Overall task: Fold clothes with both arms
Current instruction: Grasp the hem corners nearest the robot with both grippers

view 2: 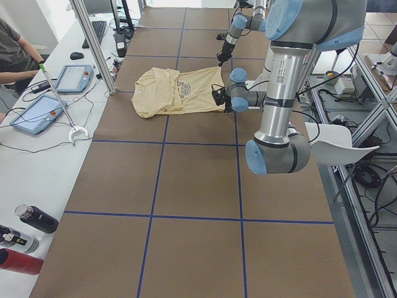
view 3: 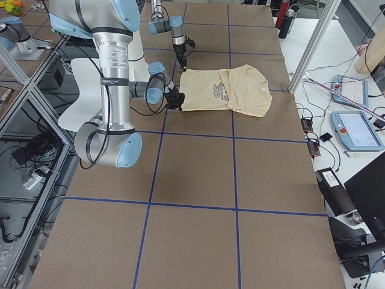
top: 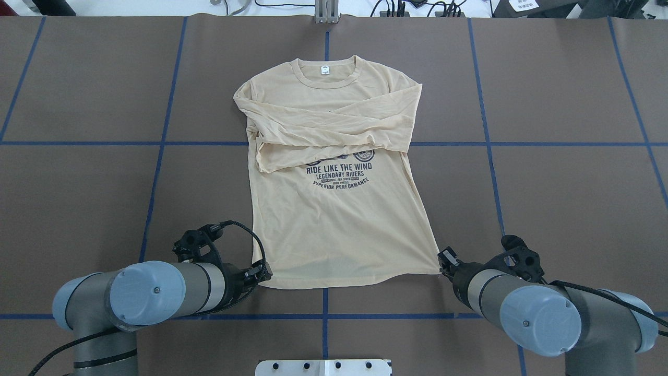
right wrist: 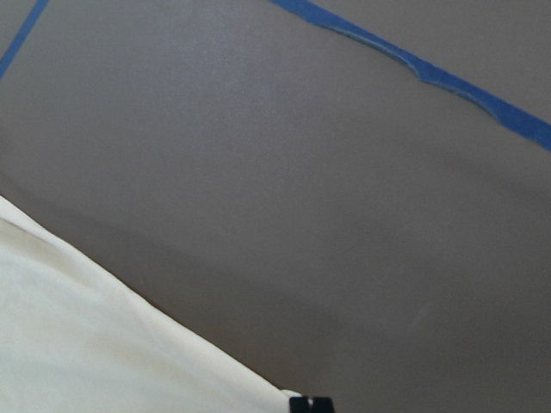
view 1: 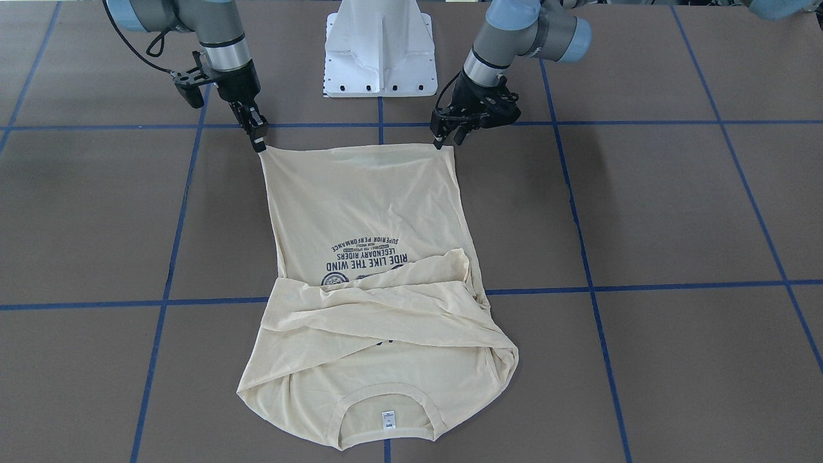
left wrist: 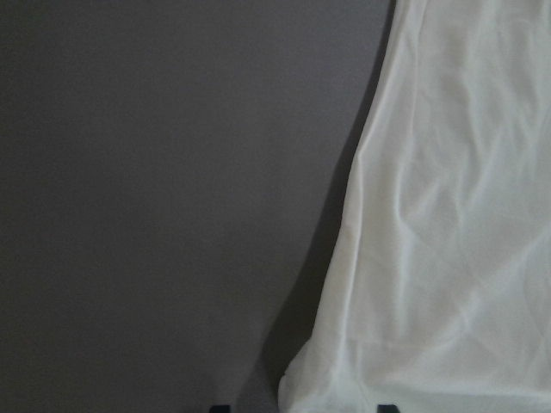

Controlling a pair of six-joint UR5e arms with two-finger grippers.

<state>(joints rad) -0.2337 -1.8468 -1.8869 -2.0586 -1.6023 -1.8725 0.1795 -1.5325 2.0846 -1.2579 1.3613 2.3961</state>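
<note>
The pale cream-yellow T-shirt (top: 339,230) lies flat on the brown table, print up. Its neck is at the far side and both long sleeves (top: 323,130) are folded across the chest. My left gripper (view 1: 447,138) is at one hem corner. In the left wrist view it (left wrist: 303,406) stands open, with that corner of the cloth (left wrist: 448,215) between its fingertips. My right gripper (view 1: 259,143) is at the other hem corner, shut on the cloth, which rises to a small point there. In the right wrist view the closed tips (right wrist: 310,403) meet the shirt's edge (right wrist: 86,344).
The white pedestal base (view 1: 379,51) stands just behind the hem between both arms. Blue tape lines (top: 323,303) grid the table. A side bench (view 2: 43,105) holds tablets, cables and bottles, and a person's arm rests on it. An aluminium post (view 3: 307,48) stands near the shirt's neck end.
</note>
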